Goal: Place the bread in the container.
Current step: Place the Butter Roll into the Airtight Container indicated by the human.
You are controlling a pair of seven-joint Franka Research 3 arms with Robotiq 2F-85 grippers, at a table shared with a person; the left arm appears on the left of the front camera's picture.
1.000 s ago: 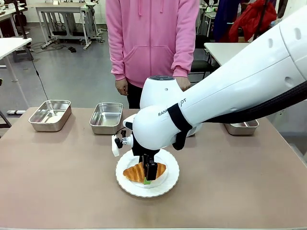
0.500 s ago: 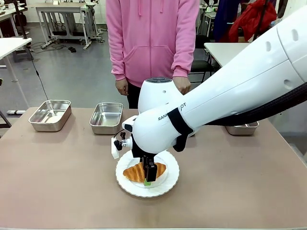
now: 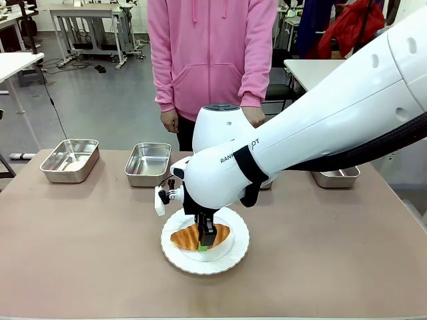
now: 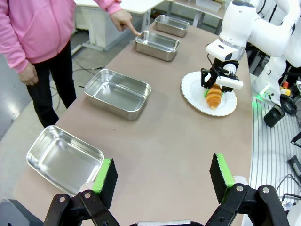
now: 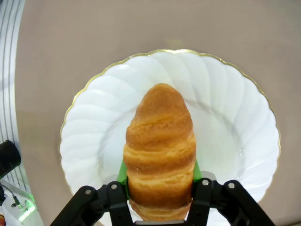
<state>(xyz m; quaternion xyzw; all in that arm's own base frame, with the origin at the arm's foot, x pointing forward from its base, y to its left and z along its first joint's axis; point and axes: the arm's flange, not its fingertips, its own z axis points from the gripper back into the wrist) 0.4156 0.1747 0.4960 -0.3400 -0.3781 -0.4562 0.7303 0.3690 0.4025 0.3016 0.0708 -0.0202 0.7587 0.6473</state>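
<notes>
you're at the grasp step: right gripper is clamped on the bread, green pads pressed into both flanks of the croissant at its near end. bread sits over the middle of the white plate; can't tell from these frames whether it's clear of the plate surface or resting on it. left gripper hangs over the tabletop with its jaws apart, nothing between them.

next move, my read: lift straight up to clear the plate rim, then carry across to the target pan. the person's hand has a finger pointing at the rim of the third pan along the far edge, so i'd take that as the container. that pan is hidden behind the right arm in the front view, so lean on the left wrist view for the approach. release low; the pan is shallow and the croissant could roll.

counts:
- bread: one
- plate: one
- steel pans: four, in a row along the person's side
- grippers: two
</notes>
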